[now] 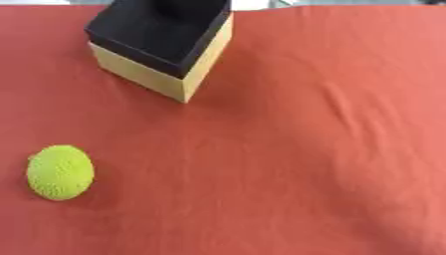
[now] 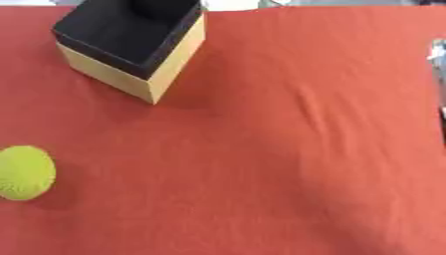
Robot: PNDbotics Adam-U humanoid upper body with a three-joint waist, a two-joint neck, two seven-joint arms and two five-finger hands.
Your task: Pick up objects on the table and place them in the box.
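A yellow-green dimpled ball (image 1: 59, 172) lies on the orange-red cloth at the lower left. A yellow box (image 1: 162, 46) with a black lining stands at the upper left, its opening facing up. A dark shadow lies inside it at the far side, cut off by the top edge. Neither of my hands shows in either eye view.
The orange-red cloth (image 1: 305, 149) covers the whole table, with faint creases at the right. A grey and white strip (image 2: 438, 55) shows at the right edge of the right eye view, beyond the cloth.
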